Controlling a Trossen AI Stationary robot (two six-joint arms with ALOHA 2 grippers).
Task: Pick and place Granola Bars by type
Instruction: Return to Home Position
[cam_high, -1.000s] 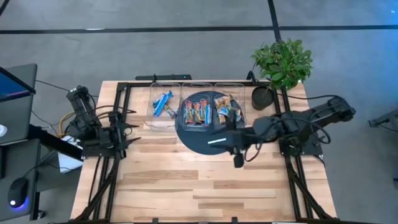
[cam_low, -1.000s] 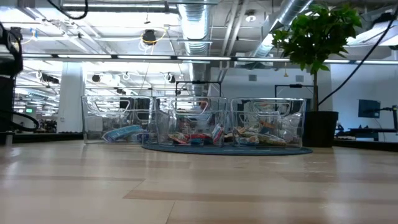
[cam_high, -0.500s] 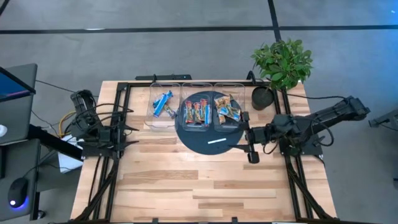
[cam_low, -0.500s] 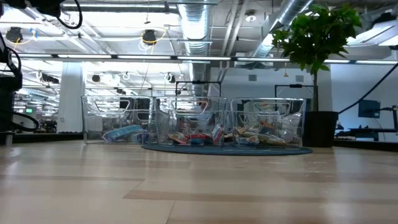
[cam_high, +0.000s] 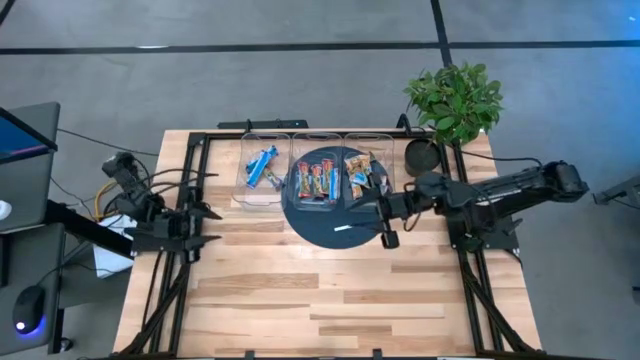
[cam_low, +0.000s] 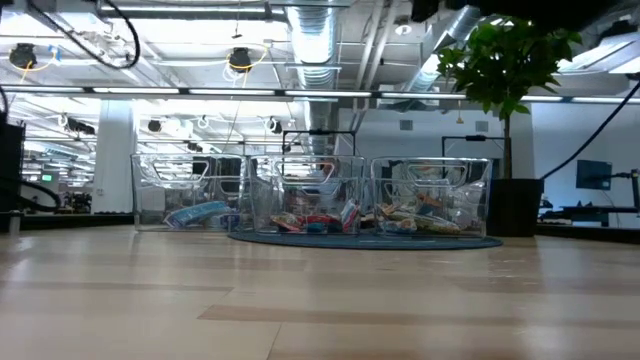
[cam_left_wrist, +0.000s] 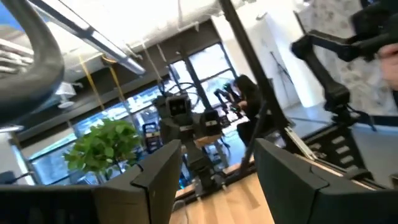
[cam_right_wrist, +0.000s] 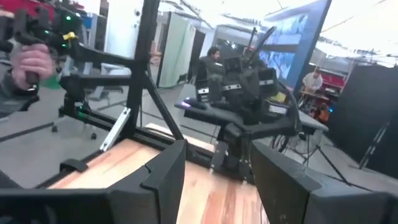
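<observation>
Granola bars lie in three clear bins at the table's far middle: blue ones (cam_high: 262, 165) in the left bin, red-dark ones (cam_high: 317, 180) in the middle bin, orange-brown ones (cam_high: 365, 178) in the right bin. The middle and right bins stand on a dark round mat (cam_high: 320, 228). My right gripper (cam_high: 372, 210) hangs open over the mat's right side, pointing toward the table's left, with nothing between its fingers (cam_right_wrist: 214, 180). My left gripper (cam_high: 205, 225) waits open at the table's left edge, likewise with nothing in it (cam_left_wrist: 217, 180).
A thin white strip (cam_high: 348, 227) lies on the mat's near part. A potted plant (cam_high: 452, 105) stands at the far right corner. Black frame rails (cam_high: 190, 190) run along the table's left, right and far sides. The near half of the wooden table (cam_high: 320, 300) is bare wood.
My right gripper has come down over the mat's right side and tipped from slightly downward to level, facing the table's left. My left gripper has tipped a little at the left edge. The bars and bins have not moved.
</observation>
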